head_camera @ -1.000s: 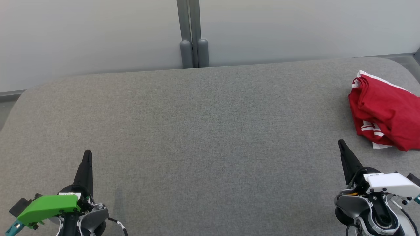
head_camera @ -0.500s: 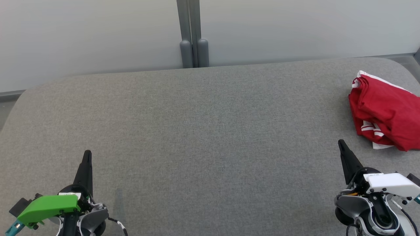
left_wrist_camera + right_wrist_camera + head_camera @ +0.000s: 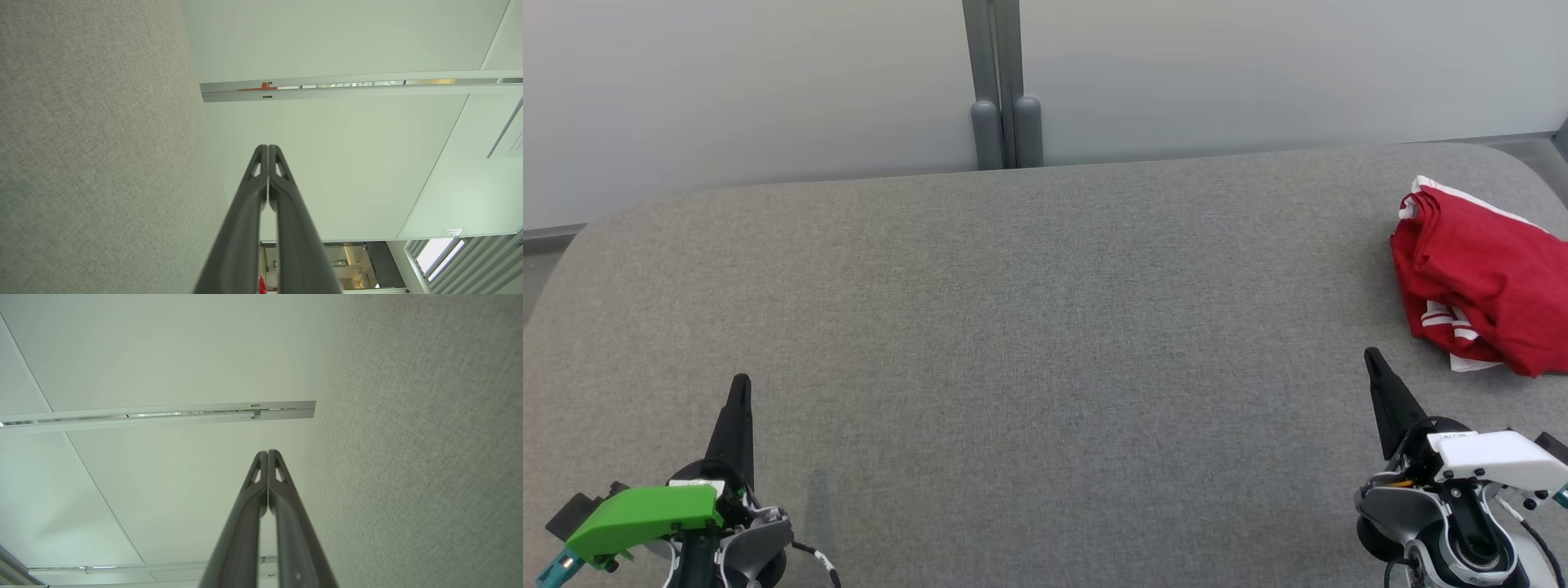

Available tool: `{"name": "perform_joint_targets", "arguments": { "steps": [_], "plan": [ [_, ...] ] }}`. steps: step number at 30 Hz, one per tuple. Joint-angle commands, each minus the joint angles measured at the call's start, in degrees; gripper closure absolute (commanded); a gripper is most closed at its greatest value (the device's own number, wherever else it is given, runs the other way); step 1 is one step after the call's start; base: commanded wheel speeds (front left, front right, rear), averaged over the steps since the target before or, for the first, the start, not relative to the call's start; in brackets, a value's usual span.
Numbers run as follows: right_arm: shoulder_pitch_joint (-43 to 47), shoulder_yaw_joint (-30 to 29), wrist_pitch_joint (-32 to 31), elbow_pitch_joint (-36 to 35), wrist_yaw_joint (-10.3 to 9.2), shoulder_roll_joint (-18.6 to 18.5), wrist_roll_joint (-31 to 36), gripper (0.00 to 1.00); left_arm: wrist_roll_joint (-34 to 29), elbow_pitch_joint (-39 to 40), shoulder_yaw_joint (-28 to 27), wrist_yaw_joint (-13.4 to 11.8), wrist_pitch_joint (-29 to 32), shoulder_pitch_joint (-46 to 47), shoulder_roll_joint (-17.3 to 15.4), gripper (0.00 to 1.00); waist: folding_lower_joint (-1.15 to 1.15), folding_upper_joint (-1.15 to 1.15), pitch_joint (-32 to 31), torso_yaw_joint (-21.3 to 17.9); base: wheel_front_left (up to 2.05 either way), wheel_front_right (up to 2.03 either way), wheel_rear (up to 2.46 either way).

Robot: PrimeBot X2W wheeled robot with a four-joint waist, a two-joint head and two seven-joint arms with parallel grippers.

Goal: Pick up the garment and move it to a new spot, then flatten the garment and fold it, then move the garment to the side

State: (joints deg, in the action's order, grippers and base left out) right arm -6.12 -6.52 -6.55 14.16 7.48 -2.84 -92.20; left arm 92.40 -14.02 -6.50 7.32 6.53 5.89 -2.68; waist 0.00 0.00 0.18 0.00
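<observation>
Holding against the previous second, nothing has shifted: both arms stay parked at the near edge of the grey table, and the red garment with white striped trim lies exactly where it did. It sits at the table's far right side, partly cut off by the edge of the head view. The left gripper sits at the near left and the right gripper at the near right, each with its jaws pressed tight together and holding nothing. The wrist views confirm this, showing the left gripper's and the right gripper's dark fingers meeting at the tips with only table cloth and pale wall panels beyond. The right gripper is near the garment but clearly apart from it; the left is well away across the table. The garment is a loose, lumpy bundle, with a trimmed edge poking out underneath. I cannot tell whether that is a rough finished fold already moved aside or a heap awaiting its first pick. This stillness reads as a pause, with no step of the task under way.
</observation>
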Motion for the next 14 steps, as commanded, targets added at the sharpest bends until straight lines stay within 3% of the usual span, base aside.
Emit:
{"name": "perform_joint_targets", "arguments": {
  "steps": [1,14],
  "plan": [
    [-0.3,-0.1,-0.2,-0.2,0.02,0.0,-0.4,1.00,0.0,-0.1,-0.1,0.3,0.2,0.8,-0.4,1.00,0.00,0.00,0.0,0.0,0.00,0.00,0.00],
    [-0.3,-0.1,-0.2,-0.2,0.02,-0.1,-0.4,1.00,0.0,-0.1,-0.1,0.3,0.2,0.8,-0.4,1.00,0.00,0.00,0.0,0.0,0.00,0.00,0.00]
  ]
}}
